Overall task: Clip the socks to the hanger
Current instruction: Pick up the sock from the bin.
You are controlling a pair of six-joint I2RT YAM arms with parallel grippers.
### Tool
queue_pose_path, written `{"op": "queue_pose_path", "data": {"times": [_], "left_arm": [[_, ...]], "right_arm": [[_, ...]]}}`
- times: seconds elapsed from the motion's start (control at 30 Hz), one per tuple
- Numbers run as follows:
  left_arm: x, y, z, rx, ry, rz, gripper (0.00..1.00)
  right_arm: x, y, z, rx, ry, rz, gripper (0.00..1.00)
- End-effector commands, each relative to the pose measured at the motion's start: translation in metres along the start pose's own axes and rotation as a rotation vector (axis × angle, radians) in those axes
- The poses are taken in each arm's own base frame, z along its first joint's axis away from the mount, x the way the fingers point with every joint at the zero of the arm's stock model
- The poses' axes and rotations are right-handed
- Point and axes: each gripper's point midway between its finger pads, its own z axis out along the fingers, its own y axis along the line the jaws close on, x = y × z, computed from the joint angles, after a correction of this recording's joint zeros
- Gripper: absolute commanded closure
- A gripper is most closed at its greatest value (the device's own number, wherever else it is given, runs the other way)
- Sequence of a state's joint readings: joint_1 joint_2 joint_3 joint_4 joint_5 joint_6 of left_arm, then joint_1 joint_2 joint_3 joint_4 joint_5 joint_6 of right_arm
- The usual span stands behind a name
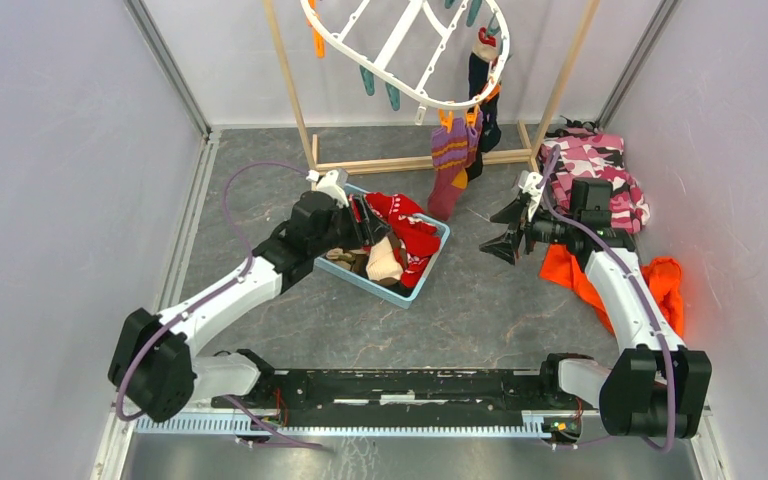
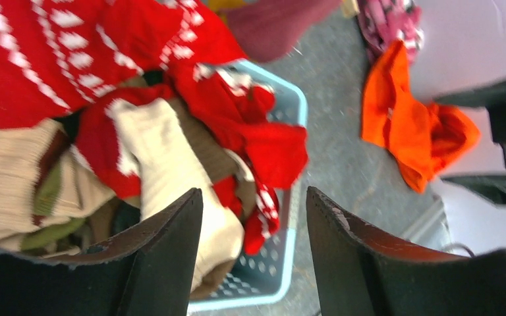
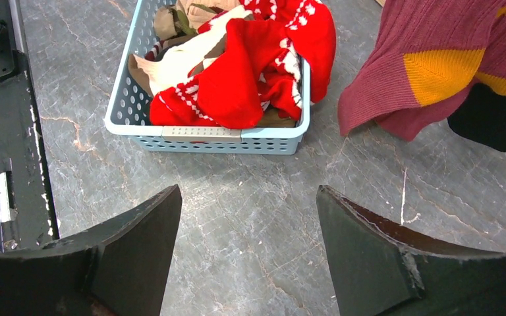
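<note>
The white oval hanger [image 1: 400, 45] hangs at the back. A purple sock with orange stripes [image 1: 450, 165] and a navy sock [image 1: 482, 90] dangle from its orange clips. More socks fill a light blue basket [image 1: 422, 285]: red ones with white patterns [image 1: 407, 225] [image 2: 53, 59] [image 3: 250, 72] and a cream one [image 2: 165, 158]. My left gripper [image 1: 365, 222] [image 2: 253, 192] hovers over the basket's pile, jaws apart, the cream sock beside its left finger. Right of the basket, my right gripper [image 1: 498, 230] [image 3: 248, 188] stands open above bare floor, with nothing between its fingers.
A light wooden pole rack [image 1: 415, 160] holds the hanger at the back. A pink camouflage garment [image 1: 600, 175] and a bright orange cloth [image 1: 660, 285] [image 2: 415, 125] lie on the right near the right arm. Grey walls close in both sides.
</note>
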State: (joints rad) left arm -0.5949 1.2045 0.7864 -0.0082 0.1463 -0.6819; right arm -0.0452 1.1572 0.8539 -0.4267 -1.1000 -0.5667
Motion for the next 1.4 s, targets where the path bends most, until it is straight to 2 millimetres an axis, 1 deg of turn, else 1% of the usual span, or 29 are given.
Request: {"op": "queue_pose_path", "data": {"times": [0.0, 0.03, 0.1, 0.17, 0.23, 0.37, 0.47, 0.7, 0.73, 0.8, 0.83, 0.93, 0.97, 1.07, 1.17, 1.23, 1.27, 1.3, 1.37], "left_arm": [[-0.051, 0.022, 0.014, -0.181, -0.164, 0.028, 0.36], [-0.056, 0.03, 0.02, -0.229, -0.178, -0.028, 0.37], [-0.064, 0.037, 0.031, -0.275, -0.172, -0.081, 0.41], [-0.068, 0.041, 0.044, -0.323, -0.149, -0.106, 0.46], [-0.068, 0.051, 0.056, -0.394, -0.127, -0.129, 0.49], [-0.066, 0.068, 0.073, -0.515, -0.085, -0.164, 0.49], [-0.062, 0.071, 0.086, -0.536, -0.044, -0.182, 0.47], [-0.052, 0.076, 0.106, -0.541, 0.003, -0.195, 0.47], [-0.051, 0.075, 0.108, -0.535, 0.009, -0.194, 0.49], [-0.052, 0.073, 0.11, -0.519, 0.012, -0.189, 0.57], [-0.054, 0.071, 0.111, -0.511, 0.008, -0.186, 0.62], [-0.058, 0.068, 0.108, -0.498, -0.002, -0.169, 0.86], [-0.061, 0.066, 0.106, -0.494, -0.005, -0.162, 0.9], [-0.067, 0.059, 0.097, -0.476, -0.015, -0.136, 0.95], [-0.074, 0.051, 0.081, -0.452, -0.032, -0.088, 0.98], [-0.083, 0.042, 0.064, -0.423, -0.064, -0.05, 0.98], [-0.082, 0.043, 0.061, -0.416, -0.068, -0.032, 0.98], [-0.088, 0.035, 0.049, -0.387, -0.096, -0.01, 0.98], [-0.092, 0.027, 0.033, -0.342, -0.131, 0.032, 0.98]], "right_arm": [[-0.006, 0.002, 0.001, -0.015, -0.026, -0.047, 0.19], [-0.006, 0.002, 0.001, -0.014, -0.025, -0.048, 0.18], [-0.006, 0.002, 0.001, -0.009, -0.023, -0.05, 0.18], [-0.005, 0.002, 0.001, -0.006, -0.021, -0.051, 0.18], [-0.005, 0.002, 0.0, -0.004, -0.02, -0.053, 0.18], [-0.005, 0.002, 0.0, -0.002, -0.02, -0.056, 0.18], [-0.004, 0.001, 0.0, 0.001, -0.018, -0.059, 0.18], [-0.003, 0.001, 0.0, 0.001, -0.014, -0.058, 0.18], [-0.003, 0.0, 0.001, 0.0, -0.014, -0.06, 0.18], [-0.003, 0.0, 0.0, 0.0, -0.013, -0.059, 0.18], [-0.003, 0.001, 0.0, -0.001, -0.013, -0.061, 0.18], [-0.002, 0.001, 0.0, -0.001, -0.011, -0.061, 0.18], [-0.003, 0.001, 0.0, -0.001, -0.012, -0.064, 0.18], [-0.003, 0.002, 0.0, -0.002, -0.012, -0.065, 0.18], [-0.004, 0.002, 0.0, -0.004, -0.011, -0.066, 0.18], [-0.004, 0.002, 0.0, -0.007, -0.012, -0.067, 0.18], [-0.004, 0.003, 0.0, -0.009, -0.013, -0.067, 0.18], [-0.004, 0.003, 0.0, -0.012, -0.013, -0.068, 0.18], [-0.005, 0.004, 0.0, -0.019, -0.016, -0.07, 0.18]]}}
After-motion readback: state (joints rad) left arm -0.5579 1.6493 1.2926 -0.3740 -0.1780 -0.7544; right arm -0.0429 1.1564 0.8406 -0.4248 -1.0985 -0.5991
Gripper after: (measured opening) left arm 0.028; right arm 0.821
